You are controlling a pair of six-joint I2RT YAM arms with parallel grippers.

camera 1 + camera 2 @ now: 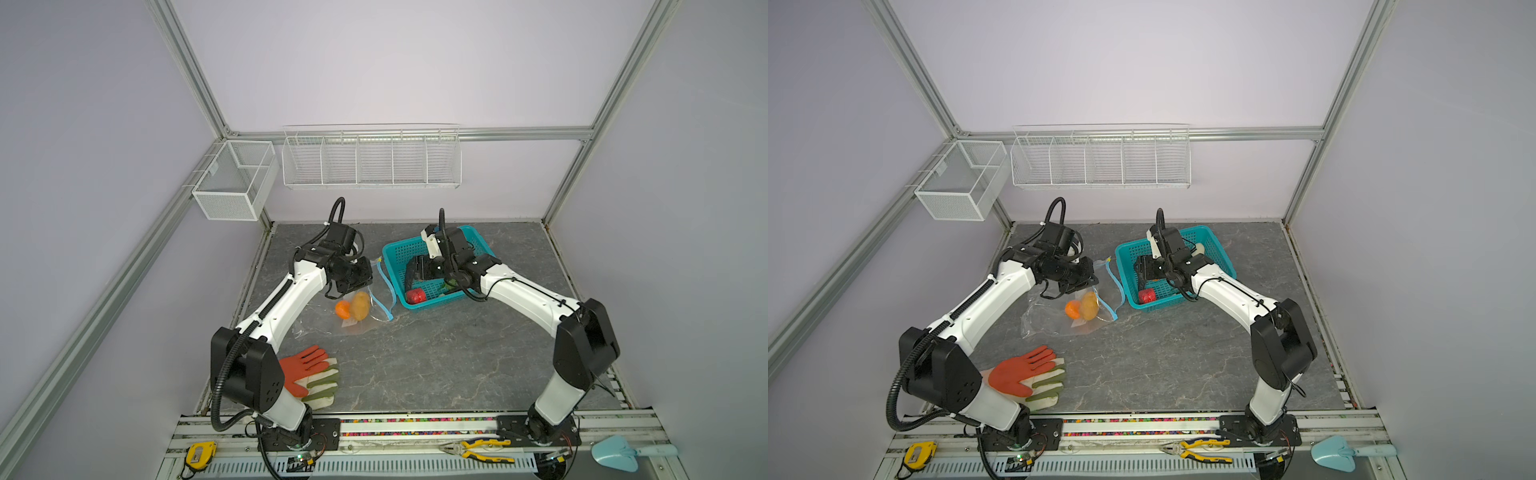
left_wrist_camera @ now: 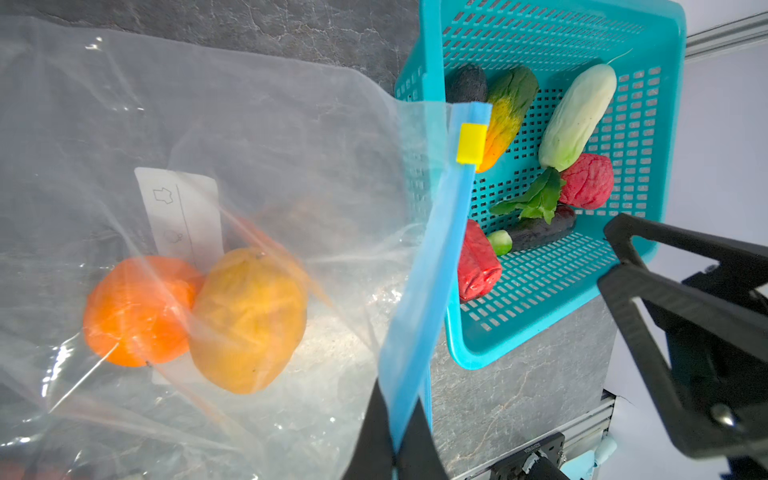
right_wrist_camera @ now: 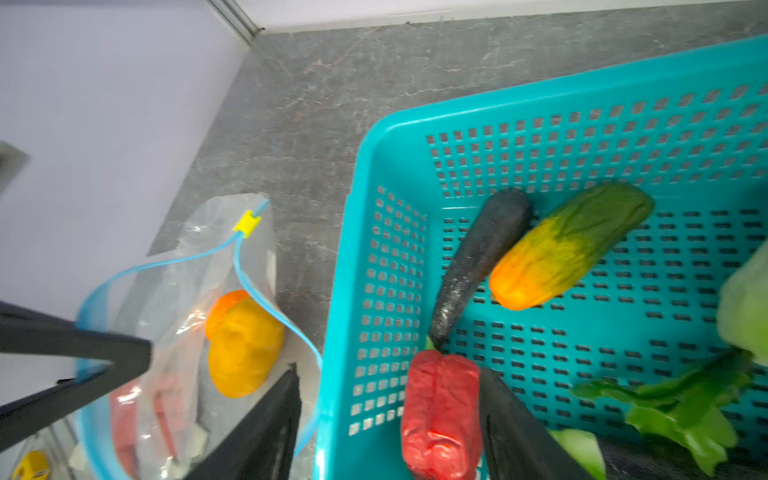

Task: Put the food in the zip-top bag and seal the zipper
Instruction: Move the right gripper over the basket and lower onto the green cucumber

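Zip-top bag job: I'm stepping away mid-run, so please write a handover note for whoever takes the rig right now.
Grippers: the left gripper is shut on the zipper, holding the mouth of the zip-top bag open. The right gripper is open, moving well above the pieces in the teal basket, not gripping yet.
Done: the orange piece and the yellow-brown piece are in the bag.
Left: about seven pieces in the basket to move over, then run the yellow slider, parked at one end, along the zipper.
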